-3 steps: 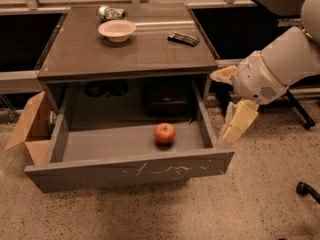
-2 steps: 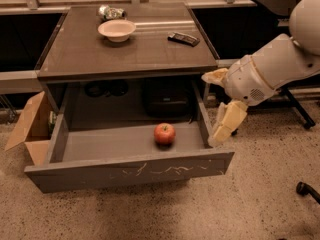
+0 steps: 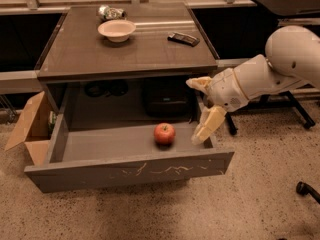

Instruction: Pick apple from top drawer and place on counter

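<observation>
Found apple upright on the floor of the top drawer, right of centre, just behind the scratched front panel, touching no wall. Noted drawer pulled out toward the near side, below the counter.

Logged gripper just right of the apple, at the drawer's right wall, with fingers spread wide apart and holding nothing.

Judged step in hand as the reach to the apple, not yet touched. To do it well:
- Carry the lower finger over the right wall rather than into it.
- Drop to straddle the apple at its widest girth, and centre before closing.
- Squeeze gently, expecting a round thing to roll.
- Lift straight up and clear the counter's near edge before swinging in.

Saw white forearm entering from the right, sloping down and left, with wrist bent toward the drawer.

Marked on the counter a pale bowl just left of centre and a dark remote at far right. Would aim for the bare near area. Noted cardboard box left of the drawer.
</observation>
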Available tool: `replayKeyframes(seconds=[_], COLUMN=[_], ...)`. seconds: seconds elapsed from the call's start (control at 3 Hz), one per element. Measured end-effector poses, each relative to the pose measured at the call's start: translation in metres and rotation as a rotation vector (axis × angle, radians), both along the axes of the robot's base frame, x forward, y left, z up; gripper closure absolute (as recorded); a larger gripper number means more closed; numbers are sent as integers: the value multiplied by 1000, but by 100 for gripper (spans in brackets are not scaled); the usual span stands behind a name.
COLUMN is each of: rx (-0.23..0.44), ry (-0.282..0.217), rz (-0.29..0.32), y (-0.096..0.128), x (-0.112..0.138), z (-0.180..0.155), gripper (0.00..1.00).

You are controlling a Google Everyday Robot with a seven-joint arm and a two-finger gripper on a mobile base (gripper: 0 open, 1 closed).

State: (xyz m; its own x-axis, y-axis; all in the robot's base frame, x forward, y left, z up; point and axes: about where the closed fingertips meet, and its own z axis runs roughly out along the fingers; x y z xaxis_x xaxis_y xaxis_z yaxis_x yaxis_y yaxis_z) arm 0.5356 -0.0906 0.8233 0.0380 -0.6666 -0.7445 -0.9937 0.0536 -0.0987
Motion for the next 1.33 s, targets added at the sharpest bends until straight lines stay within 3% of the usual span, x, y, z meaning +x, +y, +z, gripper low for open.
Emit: replayKeyframes(seconds=[0.67, 1.33], rx=[57, 89], ry=[16, 53], rz=[7, 6], y=[17, 23], x=[26, 47], z=[-56, -92], gripper=[0, 36])
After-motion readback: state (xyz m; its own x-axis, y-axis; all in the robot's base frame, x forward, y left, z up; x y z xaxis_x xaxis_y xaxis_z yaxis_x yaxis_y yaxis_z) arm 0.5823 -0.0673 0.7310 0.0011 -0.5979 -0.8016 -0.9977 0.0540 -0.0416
